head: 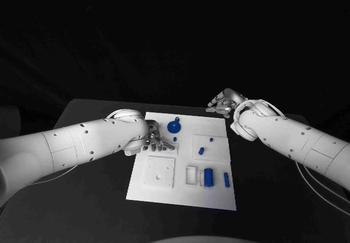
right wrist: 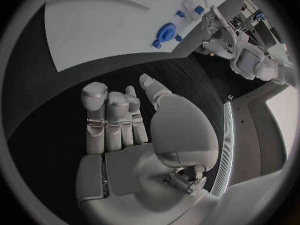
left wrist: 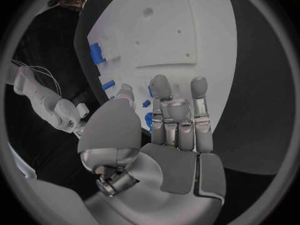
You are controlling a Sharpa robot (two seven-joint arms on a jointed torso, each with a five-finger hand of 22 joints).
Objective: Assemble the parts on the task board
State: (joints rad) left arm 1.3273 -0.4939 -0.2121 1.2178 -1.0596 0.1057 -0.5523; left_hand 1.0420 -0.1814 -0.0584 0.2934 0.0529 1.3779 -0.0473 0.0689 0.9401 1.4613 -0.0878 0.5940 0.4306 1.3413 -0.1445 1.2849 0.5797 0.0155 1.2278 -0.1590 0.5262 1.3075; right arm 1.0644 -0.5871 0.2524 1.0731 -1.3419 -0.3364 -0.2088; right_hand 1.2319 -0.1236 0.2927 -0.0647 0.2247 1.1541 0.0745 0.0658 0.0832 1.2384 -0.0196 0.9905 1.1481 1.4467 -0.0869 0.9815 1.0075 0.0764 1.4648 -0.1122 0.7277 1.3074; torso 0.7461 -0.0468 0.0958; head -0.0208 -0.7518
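Note:
The white task board [head: 164, 192] lies in the middle of the black table. On it are a round blue part [head: 174, 126] near the far edge, two small blue pieces [head: 201, 150] in the middle, and blue bars [head: 209, 176] beside white trays near the front. My left hand [head: 151, 142] hovers over the board's left side, fingers apart and empty; its palm and fingers [left wrist: 178, 117] show over the board [left wrist: 162, 30]. My right hand [head: 224, 104] is beyond the board's far right corner, over the table, open and empty [right wrist: 119, 120]. The round blue part [right wrist: 166, 32] lies to the left of it.
A square raised plate [head: 160, 171] sits on the board's front left. The table's far edge [head: 109, 101] runs behind both hands. Black tabletop surrounds the board on all sides.

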